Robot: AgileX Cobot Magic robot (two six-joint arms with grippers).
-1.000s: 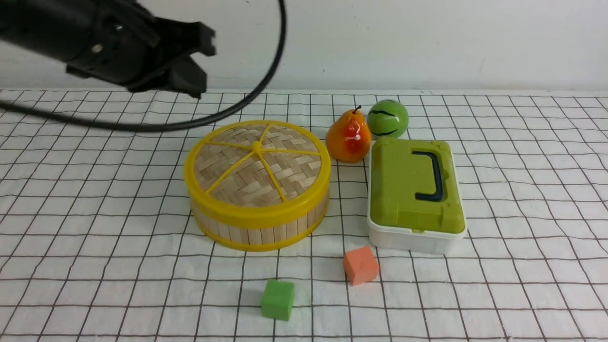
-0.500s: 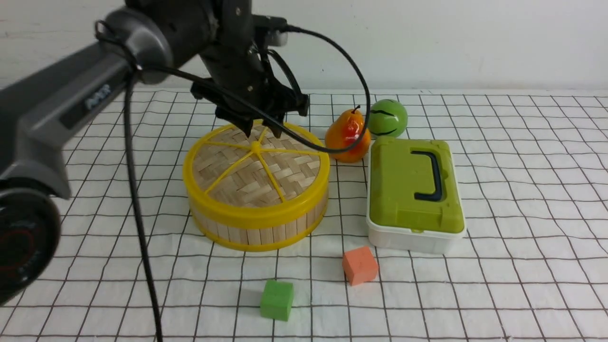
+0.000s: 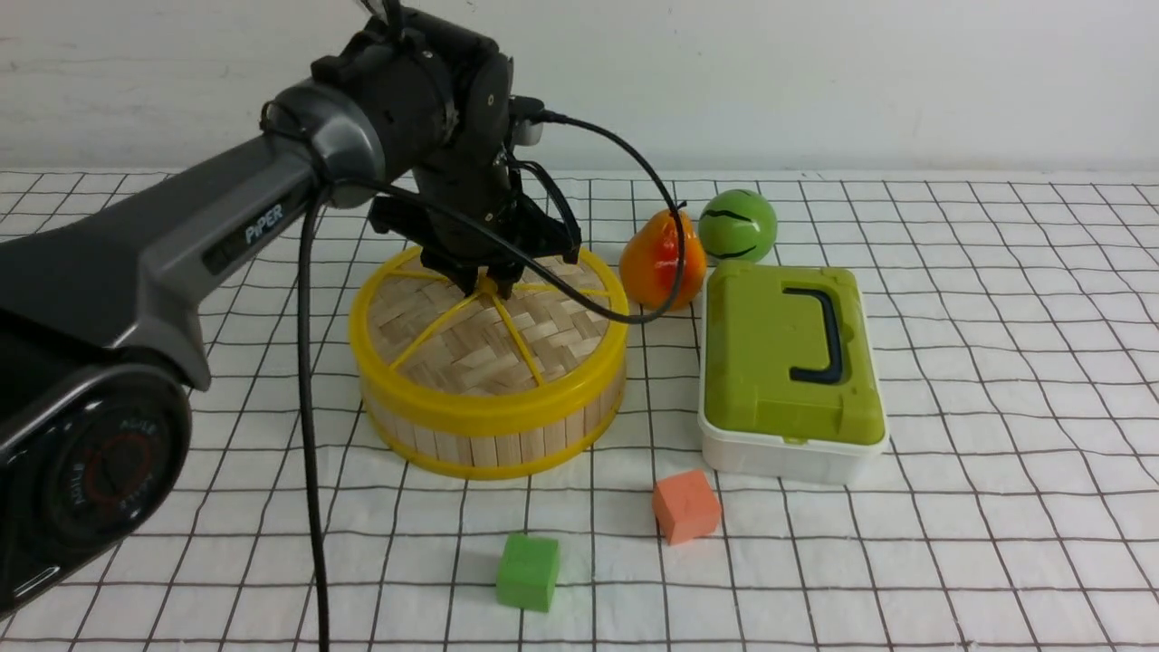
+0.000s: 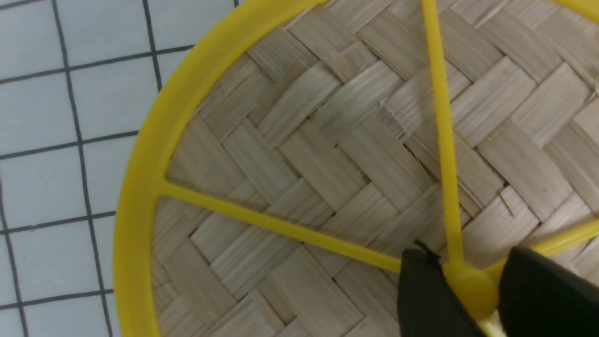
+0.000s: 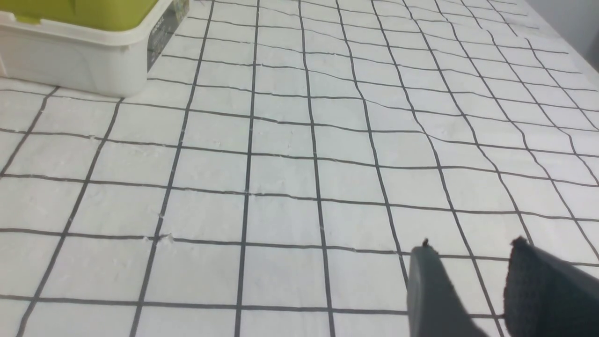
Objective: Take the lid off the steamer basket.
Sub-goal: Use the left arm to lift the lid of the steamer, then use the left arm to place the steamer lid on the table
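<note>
The lid (image 3: 471, 349), woven bamboo with a yellow rim and spokes, sits closed on the round steamer basket (image 3: 489, 444) at the table's middle. My left gripper (image 3: 489, 292) points down at the lid's centre. In the left wrist view its black fingertips (image 4: 468, 256) straddle the yellow hub (image 4: 470, 288), one on each side and close against it, jaws open. The lid lies flat (image 4: 327, 154). My right gripper (image 5: 470, 245) is open and empty above bare cloth; it does not show in the front view.
A pear (image 3: 664, 258) and a green ball (image 3: 739, 225) stand behind and to the right of the basket. A white box with a green lid (image 3: 792, 362) is on its right, also in the right wrist view (image 5: 84, 51). An orange cube (image 3: 687, 505) and a green cube (image 3: 529, 571) lie in front.
My left arm has swung in from the far left and come down onto the lid's centre, its fingers now around the hub. The lid and basket have not moved.
</note>
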